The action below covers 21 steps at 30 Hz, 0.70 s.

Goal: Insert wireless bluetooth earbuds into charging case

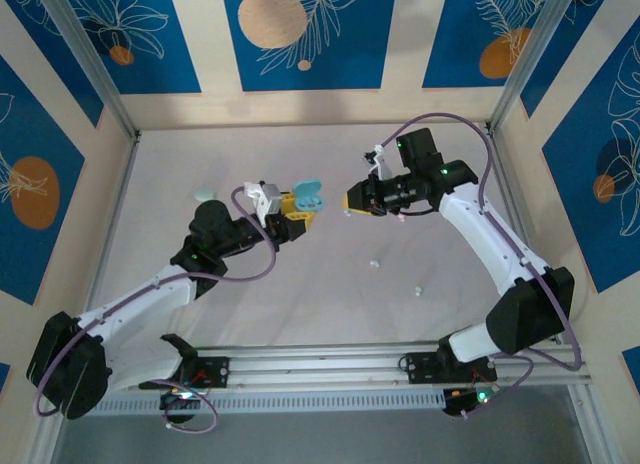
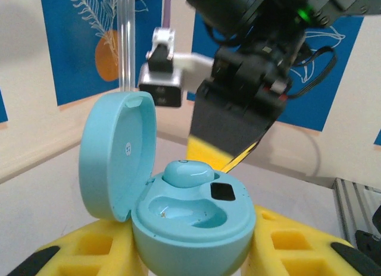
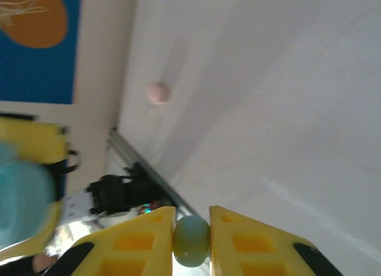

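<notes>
Right gripper point(image 1: 348, 202) over white table point(image 1: 330, 304)

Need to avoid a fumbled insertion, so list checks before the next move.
1. The lid of the case open: ok.
2. A free slot: ok; the other holds a seated earbud.
3. The left gripper shut on the case: ok.
4. The right gripper shut on the mint earbud: ok.
5. The mint earbud turned to fit the slot: cannot tell.
6. The right gripper above the slot: not ok, apart from the case.
</notes>
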Tool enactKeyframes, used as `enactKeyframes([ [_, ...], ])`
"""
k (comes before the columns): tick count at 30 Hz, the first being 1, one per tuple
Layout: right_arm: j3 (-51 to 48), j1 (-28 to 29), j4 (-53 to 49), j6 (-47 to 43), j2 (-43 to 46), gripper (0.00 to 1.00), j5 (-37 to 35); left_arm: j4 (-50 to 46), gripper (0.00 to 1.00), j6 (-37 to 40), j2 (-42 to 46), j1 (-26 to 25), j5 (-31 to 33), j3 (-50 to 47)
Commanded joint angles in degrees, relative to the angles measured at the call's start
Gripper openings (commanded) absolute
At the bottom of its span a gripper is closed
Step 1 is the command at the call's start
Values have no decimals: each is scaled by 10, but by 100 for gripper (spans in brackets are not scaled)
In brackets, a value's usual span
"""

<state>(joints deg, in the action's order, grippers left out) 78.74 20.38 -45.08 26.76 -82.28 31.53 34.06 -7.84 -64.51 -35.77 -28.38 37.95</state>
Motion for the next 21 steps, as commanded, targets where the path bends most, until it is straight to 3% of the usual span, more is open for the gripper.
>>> enactKeyframes([
  [1,18,3,32,45,31,20,101,24,37,14,-10,-5,2,10],
  [10,40,44,86,91,50,20,133,36,37,21,-25,-4,-13,12],
  [21,82,103,96,102,12,20,54,47,37,24,-27,-5,-19,12],
])
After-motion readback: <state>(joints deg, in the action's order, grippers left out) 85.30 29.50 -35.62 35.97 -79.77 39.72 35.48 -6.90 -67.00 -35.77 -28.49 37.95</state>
